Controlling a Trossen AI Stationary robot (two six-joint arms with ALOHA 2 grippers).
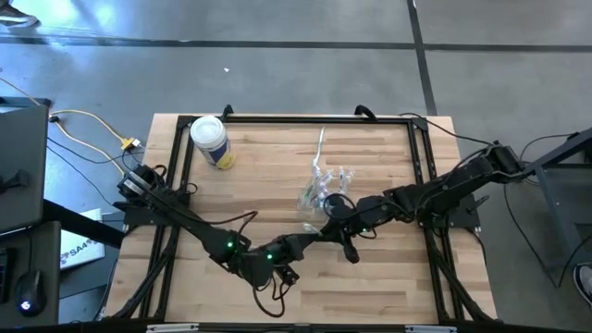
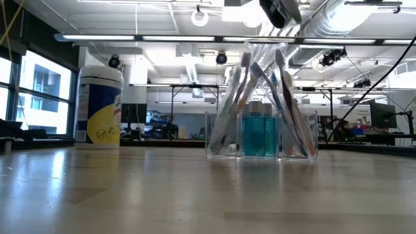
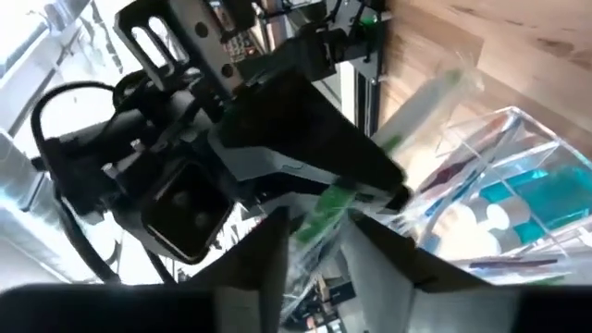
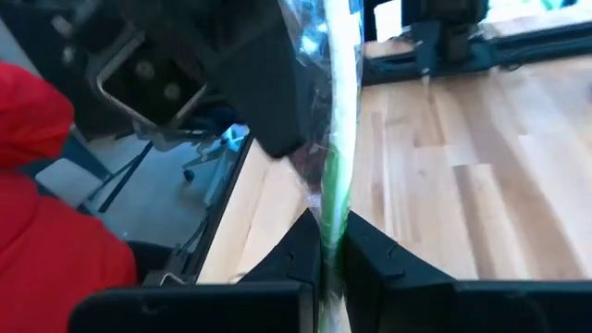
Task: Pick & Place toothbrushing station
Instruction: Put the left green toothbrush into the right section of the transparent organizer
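The toothbrushing station (image 1: 324, 190), a clear boxy holder with brushes and blue bottles, stands on its base on the wood table (image 2: 263, 130). Both grippers meet just near of it, above the table. My right gripper (image 4: 331, 231) is shut on a green toothbrush in a clear wrapper (image 4: 338, 139). My left gripper (image 3: 319, 245) faces it with its fingers apart, one on each side of the same wrapped brush (image 3: 324, 208). Whether they touch the wrapper does not show. The station (image 3: 504, 199) lies beyond, to one side. My right gripper pinches the wrapped green toothbrush (image 4: 335, 208) between its two fingers. The brush runs on past the fingertips toward the dark body of the left gripper (image 4: 231, 74). It is lifted clear of the table. Which end of the brush the fingers have cannot be told.
A white tub with a yellow label (image 1: 211, 141) stands at the table's far left (image 2: 99, 107). A black frame (image 1: 296, 118) runs round the tabletop. A person in a red top (image 4: 46, 194) is beyond the table's edge. Bare wood lies near of the arms.
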